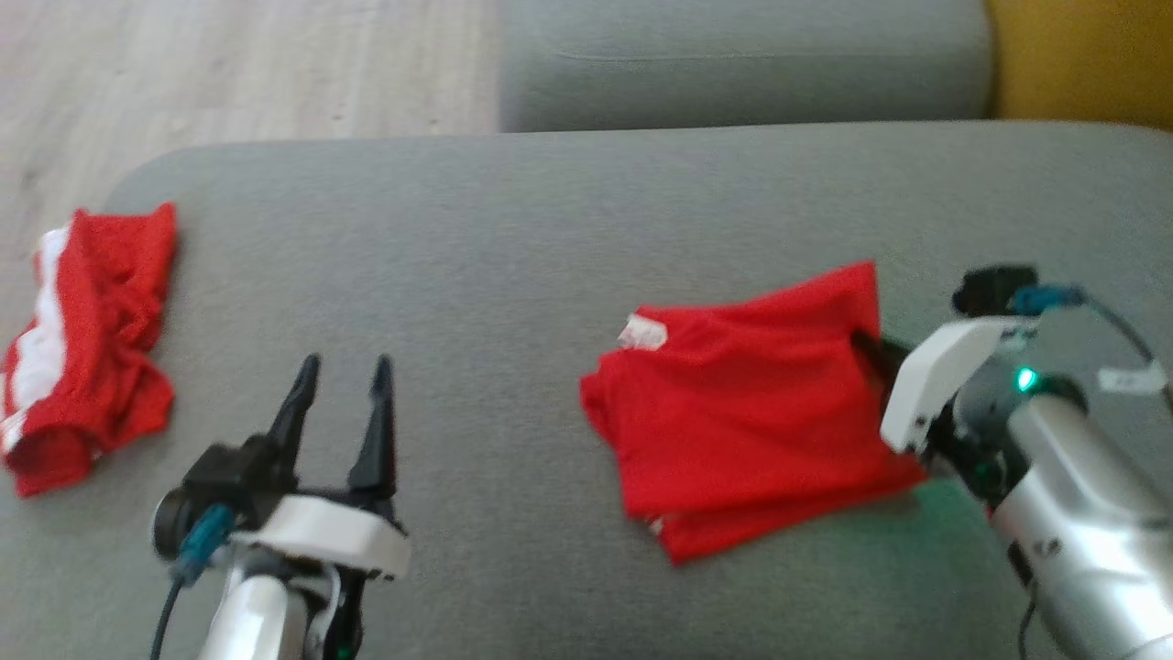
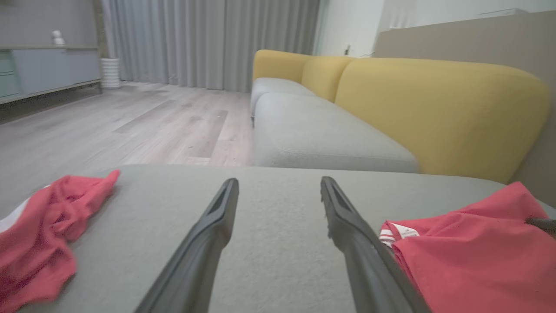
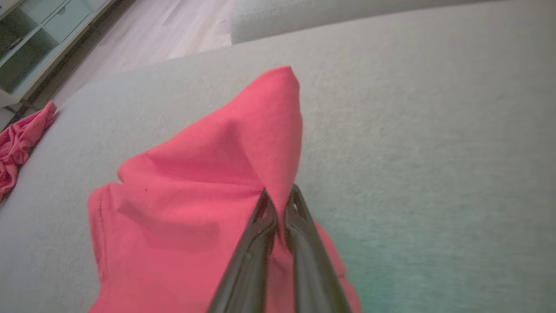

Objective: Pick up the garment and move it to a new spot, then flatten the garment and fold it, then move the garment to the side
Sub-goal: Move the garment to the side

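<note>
Pinching a peak at the right edge of the folded red garment (image 1: 751, 403), my right claw (image 3: 280, 203) is clamped on cloth, plain in its wrist view; from the head, blur hides the fingertips. My left claw (image 1: 346, 362) stands wide over the cushion (image 1: 513, 257). Its wrist view adds a yellow backrest (image 2: 434, 108) and a crumpled garment (image 2: 39, 234), cut off left.

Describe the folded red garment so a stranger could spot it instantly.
On the big grey fabric cushion, look right. The folded red cloth garment lies there, edge pinched by the right claw. The other red garment, far left, is crumpled with white stripes.
</note>
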Controlling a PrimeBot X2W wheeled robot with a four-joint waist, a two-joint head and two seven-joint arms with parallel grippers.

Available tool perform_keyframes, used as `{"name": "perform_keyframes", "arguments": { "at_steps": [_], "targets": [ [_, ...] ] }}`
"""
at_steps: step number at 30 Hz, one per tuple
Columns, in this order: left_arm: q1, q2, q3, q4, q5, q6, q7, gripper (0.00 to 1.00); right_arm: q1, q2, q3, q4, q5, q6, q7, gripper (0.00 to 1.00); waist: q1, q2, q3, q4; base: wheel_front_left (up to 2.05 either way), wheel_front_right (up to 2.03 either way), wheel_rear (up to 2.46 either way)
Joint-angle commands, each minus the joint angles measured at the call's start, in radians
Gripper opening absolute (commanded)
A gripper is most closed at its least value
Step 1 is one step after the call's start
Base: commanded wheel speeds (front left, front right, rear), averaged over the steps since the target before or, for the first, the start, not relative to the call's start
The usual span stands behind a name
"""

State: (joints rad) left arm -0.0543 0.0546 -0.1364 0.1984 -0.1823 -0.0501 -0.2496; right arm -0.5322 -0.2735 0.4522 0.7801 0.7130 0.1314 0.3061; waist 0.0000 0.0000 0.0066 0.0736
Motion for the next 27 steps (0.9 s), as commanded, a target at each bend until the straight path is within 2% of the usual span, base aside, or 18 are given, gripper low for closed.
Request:
{"name": "perform_keyframes", "arguments": {
  "at_steps": [1, 6, 7, 19, 23, 27],
  "targets": [
    [-0.075, -0.002, 0.014, -0.029, 0.004, -0.006, -0.012, 1.0, -0.059, -0.019, 0.018, -0.037, 0.008, -0.001, -0.019, 0.0, 0.0, 0.0, 0.011, -0.047, 0.0, 0.0, 0.0],
    [-0.111, -0.004, -0.027, -0.025, -0.028, -0.014, -0.012, 1.0, -0.106, -0.047, 0.029, -0.036, 0.026, -0.001, -0.042, 0.0, 0.0, 0.0, 0.032, -0.136, 0.0, 0.0, 0.0],
    [-0.111, -0.004, -0.027, -0.025, -0.028, -0.014, -0.012, 1.0, -0.106, -0.047, 0.029, -0.036, 0.026, -0.001, -0.042, 0.0, 0.0, 0.0, 0.032, -0.136, 0.0, 0.0, 0.0],
    [-0.153, -0.004, -0.099, -0.011, -0.031, 0.001, -0.012, 1.0, -0.144, -0.074, 0.061, -0.041, 0.056, -0.001, -0.097, 0.0, 0.0, 0.0, 0.073, -0.359, 0.0, 0.0, 0.0],
    [-0.166, -0.004, -0.109, -0.013, -0.029, 0.005, -0.012, 1.0, -0.154, -0.085, 0.066, -0.045, 0.069, -0.001, -0.109, 0.0, 0.0, 0.0, 0.092, -0.384, 0.0, 0.0, 0.0],
    [-0.183, -0.003, -0.114, -0.015, -0.017, 0.002, -0.012, 1.0, -0.18, -0.105, 0.068, -0.041, 0.077, -0.001, -0.12, 0.0, 0.0, 0.0, 0.131, -0.379, 0.0, 0.0, 0.0]
  ]
}}
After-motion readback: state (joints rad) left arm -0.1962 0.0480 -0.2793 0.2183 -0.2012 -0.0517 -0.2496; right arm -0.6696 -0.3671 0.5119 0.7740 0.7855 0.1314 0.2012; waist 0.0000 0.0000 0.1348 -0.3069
